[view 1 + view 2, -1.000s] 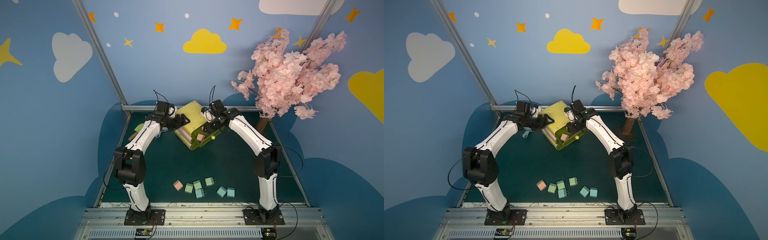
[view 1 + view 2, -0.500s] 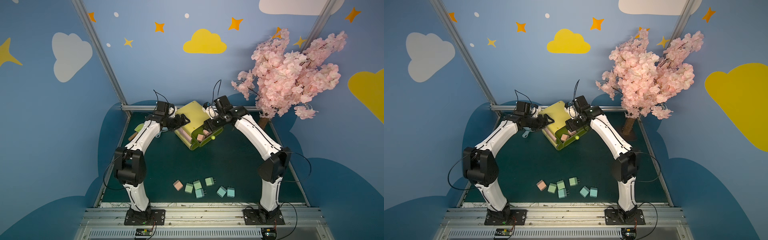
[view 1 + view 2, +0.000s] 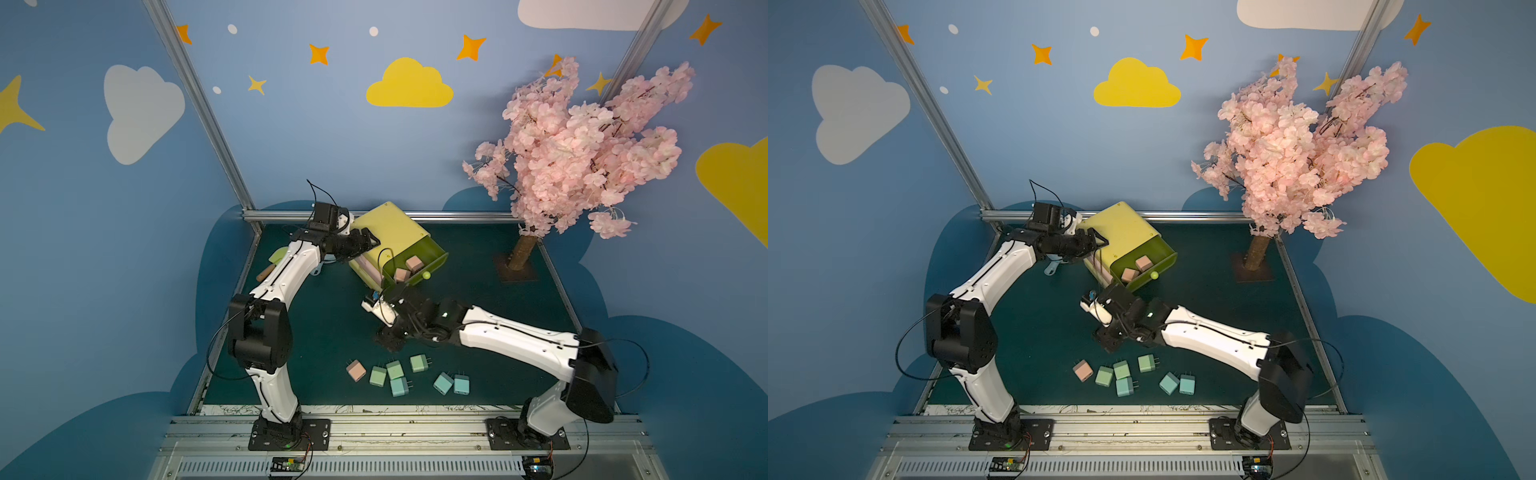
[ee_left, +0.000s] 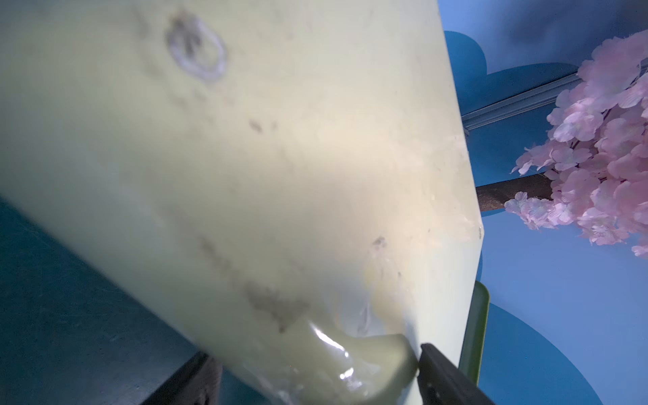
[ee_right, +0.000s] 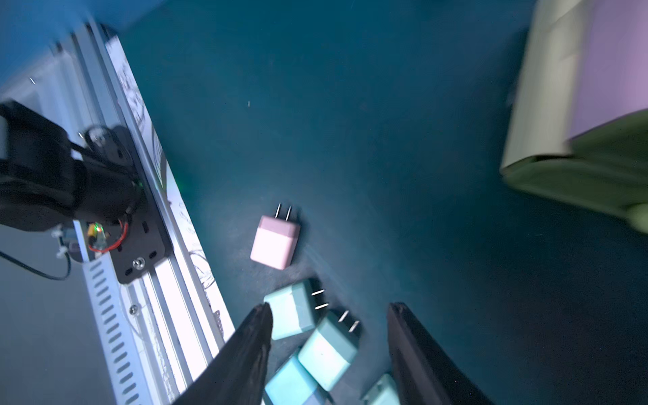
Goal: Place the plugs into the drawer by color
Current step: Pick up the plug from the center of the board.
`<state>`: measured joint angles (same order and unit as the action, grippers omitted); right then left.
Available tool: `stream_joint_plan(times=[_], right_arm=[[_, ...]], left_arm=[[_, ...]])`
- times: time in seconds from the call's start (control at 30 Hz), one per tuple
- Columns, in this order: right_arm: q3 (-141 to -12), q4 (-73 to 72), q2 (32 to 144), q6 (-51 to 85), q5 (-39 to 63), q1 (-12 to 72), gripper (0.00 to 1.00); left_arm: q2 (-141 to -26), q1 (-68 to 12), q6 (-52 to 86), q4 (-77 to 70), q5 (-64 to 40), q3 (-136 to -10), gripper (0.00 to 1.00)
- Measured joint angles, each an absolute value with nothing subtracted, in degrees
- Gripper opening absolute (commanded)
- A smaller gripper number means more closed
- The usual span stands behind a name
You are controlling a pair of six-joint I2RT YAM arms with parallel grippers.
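Note:
The drawer (image 3: 390,232) is a yellow chest at the back of the mat, standing askew. Its top olive drawer (image 3: 432,259) is pulled out, with two pink plugs (image 3: 414,263) inside. My left gripper (image 3: 365,243) is shut on the chest's rounded corner (image 4: 350,350). Several plugs lie near the front: a pink one (image 3: 356,370), three mint green ones (image 3: 395,369) and three light blue ones (image 3: 443,382). My right gripper (image 3: 384,338) hangs open and empty just behind them. In the right wrist view its fingertips straddle two pale plugs (image 5: 329,345), and the pink plug (image 5: 275,242) lies farther off.
A cherry tree (image 3: 582,145) with its trunk (image 3: 523,249) stands at the back right. Small items (image 3: 278,255) lie behind my left arm by the left wall. A metal rail (image 3: 374,424) borders the mat's front edge.
My right gripper opened over the pulled-out drawer, then swung away toward the front and now hangs above the plugs on the mat. My left arm has not moved.

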<state>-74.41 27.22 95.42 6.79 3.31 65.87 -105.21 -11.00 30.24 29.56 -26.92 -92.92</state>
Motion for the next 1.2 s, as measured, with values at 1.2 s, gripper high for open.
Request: stream_joint_plan(times=[1.2], right_arm=[[-91.7,34.8,121.9,6.7,4.1,71.8,0.35]], left_arm=[[-104.7,-10.5,30.0,30.0,-26.1,-92.9,0.88]])
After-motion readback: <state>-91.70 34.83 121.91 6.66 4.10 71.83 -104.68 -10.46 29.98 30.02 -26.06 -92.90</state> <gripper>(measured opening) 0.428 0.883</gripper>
